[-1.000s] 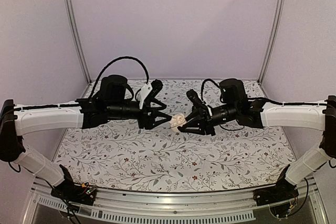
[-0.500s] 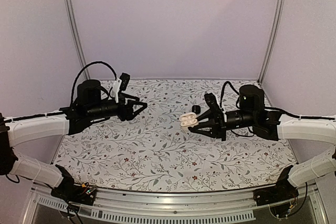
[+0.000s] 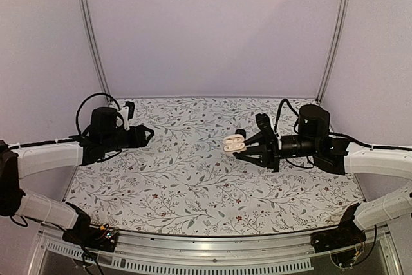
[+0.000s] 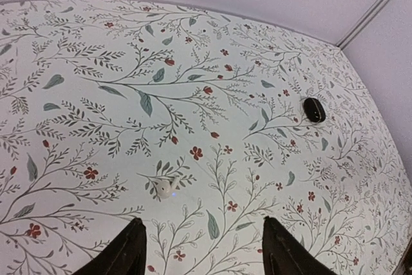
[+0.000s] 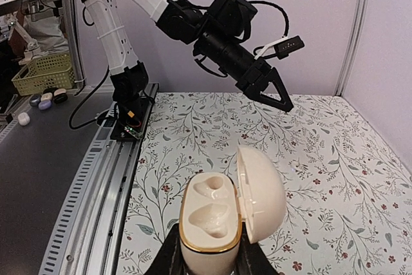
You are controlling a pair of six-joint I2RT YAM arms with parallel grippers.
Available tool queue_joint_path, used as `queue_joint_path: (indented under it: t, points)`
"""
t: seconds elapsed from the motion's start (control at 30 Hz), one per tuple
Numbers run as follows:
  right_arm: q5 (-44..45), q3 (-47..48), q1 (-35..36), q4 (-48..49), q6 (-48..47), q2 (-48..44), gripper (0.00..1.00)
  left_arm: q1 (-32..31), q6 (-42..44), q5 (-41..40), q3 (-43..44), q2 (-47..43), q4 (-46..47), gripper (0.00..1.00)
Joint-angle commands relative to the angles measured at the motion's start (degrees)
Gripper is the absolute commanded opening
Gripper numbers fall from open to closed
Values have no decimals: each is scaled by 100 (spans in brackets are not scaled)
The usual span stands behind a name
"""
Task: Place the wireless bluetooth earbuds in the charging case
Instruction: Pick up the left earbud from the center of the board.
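Observation:
My right gripper (image 5: 209, 257) is shut on a cream charging case (image 5: 211, 225) and holds it upright above the table. Its lid (image 5: 261, 192) stands open and both sockets are empty. In the top view the case (image 3: 233, 144) sits at the tip of the right gripper (image 3: 248, 148). One small white earbud (image 4: 166, 188) lies on the table just ahead of my left gripper (image 4: 203, 221), which is open and empty. The left gripper (image 3: 148, 133) is far left of the case. A small black pebble-shaped thing (image 4: 313, 109) lies further off on the table.
The floral table cover (image 3: 193, 185) fills the floor between purple walls. In the right wrist view the left arm (image 5: 225, 37) hangs above the table, and a rail (image 5: 109, 178) runs along the table edge, with a green basket (image 5: 42, 72) beyond it.
My left gripper has drawn back from the case to the far left and now hangs open over the table. My right gripper has moved a little right, still holding the open case.

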Motion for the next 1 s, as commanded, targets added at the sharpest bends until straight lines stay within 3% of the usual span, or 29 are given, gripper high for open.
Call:
queue_joint_path:
  t: [0.0,0.1,0.27,0.4,0.57,0.73,0.97]
  points:
    - [137,-84,39,245,-124,-134,0,192,-291,-161,3,321,-144,60]
    - [133,-55,39,212,-128,-132,0,242,-372,-159,110,695,-189,53]
    - [146,-93,39,178,-116,-181,0,150,-228,546,95,1060,189,47]
    - [167,-143,39,178,-52,-173,0,-383,172,1069,75,1102,297,47]
    - [201,-142,39,165,-16,-166,0,-1314,789,1116,350,1224,-357,48]
    - [211,-176,39,199,85,-143,0,-1741,622,1206,188,1254,-543,47]
    - [313,-354,39,356,228,-198,0,-2138,314,690,-93,1186,-703,42]
